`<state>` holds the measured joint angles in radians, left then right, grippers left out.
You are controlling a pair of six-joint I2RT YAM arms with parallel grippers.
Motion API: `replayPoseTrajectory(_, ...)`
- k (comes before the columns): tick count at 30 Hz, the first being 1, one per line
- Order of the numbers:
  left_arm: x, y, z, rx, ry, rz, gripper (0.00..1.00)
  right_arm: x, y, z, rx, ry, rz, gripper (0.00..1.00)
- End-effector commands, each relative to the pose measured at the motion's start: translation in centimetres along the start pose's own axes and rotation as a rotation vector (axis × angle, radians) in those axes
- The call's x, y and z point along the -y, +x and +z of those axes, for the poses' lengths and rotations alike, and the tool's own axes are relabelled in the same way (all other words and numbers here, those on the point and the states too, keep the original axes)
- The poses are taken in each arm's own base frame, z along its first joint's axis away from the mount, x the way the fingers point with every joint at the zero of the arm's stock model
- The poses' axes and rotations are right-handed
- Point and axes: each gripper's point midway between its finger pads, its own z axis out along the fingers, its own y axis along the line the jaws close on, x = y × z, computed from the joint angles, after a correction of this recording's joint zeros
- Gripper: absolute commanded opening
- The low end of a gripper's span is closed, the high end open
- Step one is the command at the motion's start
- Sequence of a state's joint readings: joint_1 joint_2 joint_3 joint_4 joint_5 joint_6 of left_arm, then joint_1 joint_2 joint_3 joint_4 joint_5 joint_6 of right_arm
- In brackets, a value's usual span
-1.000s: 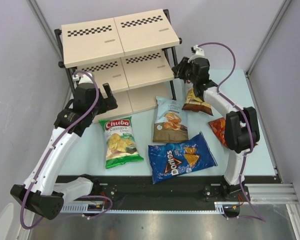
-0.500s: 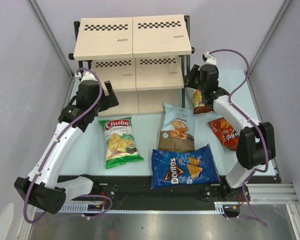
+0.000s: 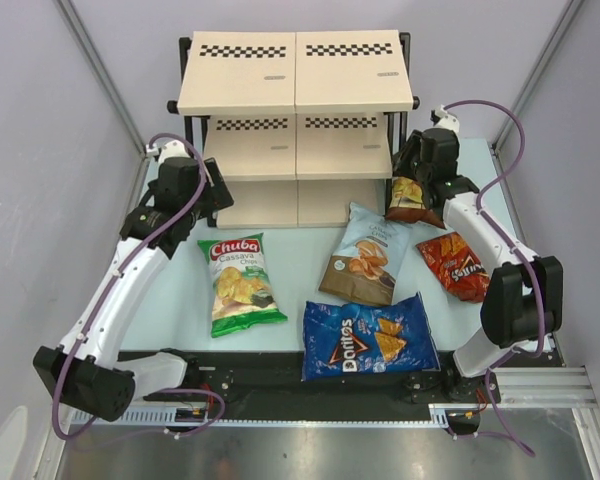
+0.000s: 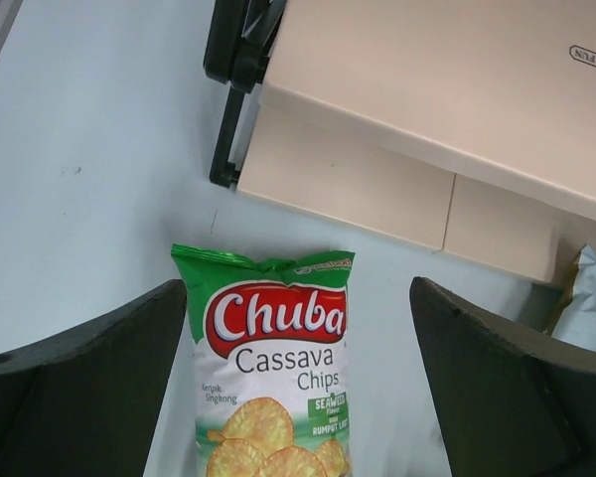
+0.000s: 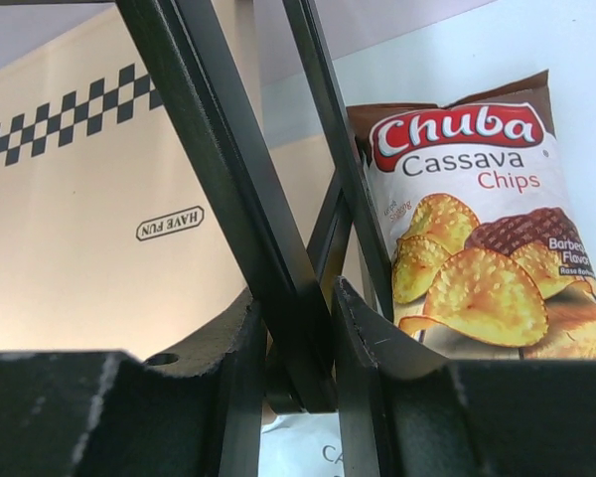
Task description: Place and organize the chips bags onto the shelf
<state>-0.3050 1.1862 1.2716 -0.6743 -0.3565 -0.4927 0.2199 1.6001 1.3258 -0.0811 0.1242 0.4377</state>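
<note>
Shelf post (image 5: 228,169) tight in right hand (image 5: 298,293), brown Chuba bag (image 5: 477,229) beside; left hand (image 4: 298,298) wide open above green Chuba bag (image 4: 276,358).

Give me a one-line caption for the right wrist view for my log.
Right gripper clamped on a black post of the shelf, brown Chuba bag just beyond it.

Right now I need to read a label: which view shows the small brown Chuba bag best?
Right wrist: the brown Chuba bag fills the upper right, print legible. The top view shows it tiny, right of the shelf; the left wrist view lacks it.
</note>
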Motion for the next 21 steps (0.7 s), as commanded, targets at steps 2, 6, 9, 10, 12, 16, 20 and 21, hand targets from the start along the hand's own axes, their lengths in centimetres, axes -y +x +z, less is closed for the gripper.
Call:
replayPoseTrajectory(2,-0.1,-1.9,0.8,0.056,-0.033,-0.058,1.00,1.6,-1.6,-2.0,0.030,0.081,0.101,0.00)
replayPoseTrajectory(6,-0.5,-2.5,1.5,0.070,-0.078,-0.071,1.00,1.7,-1.3,-2.6,0.014,0.086,0.105,0.00)
replayPoseTrajectory(9,-0.8,-3.0,2.1,0.080,-0.097,-0.080,1.00,1.6,-1.2,-3.2,0.000,0.085,0.110,0.00)
replayPoseTrajectory(10,-0.8,-3.1,2.2,0.082,-0.099,-0.082,1.00,1.6,-1.1,-3.3,-0.002,0.083,0.110,0.00)
replayPoseTrajectory(12,-0.9,-3.3,2.7,0.085,-0.105,-0.085,1.00,1.6,-1.1,-3.6,-0.009,0.083,0.105,0.00)
replayPoseTrajectory(16,-0.5,-4.4,3.4,0.096,-0.107,-0.095,1.00,1.4,-0.9,-3.5,-0.018,0.057,0.097,0.00)
replayPoseTrajectory(20,-0.3,-4.9,3.6,0.094,-0.110,-0.094,1.00,1.1,-1.0,-2.9,-0.017,0.030,0.126,0.00)
replayPoseTrajectory(21,-0.4,-5.0,3.4,0.099,-0.111,-0.094,1.00,0.9,-1.1,-2.7,-0.012,0.020,0.130,0.02)
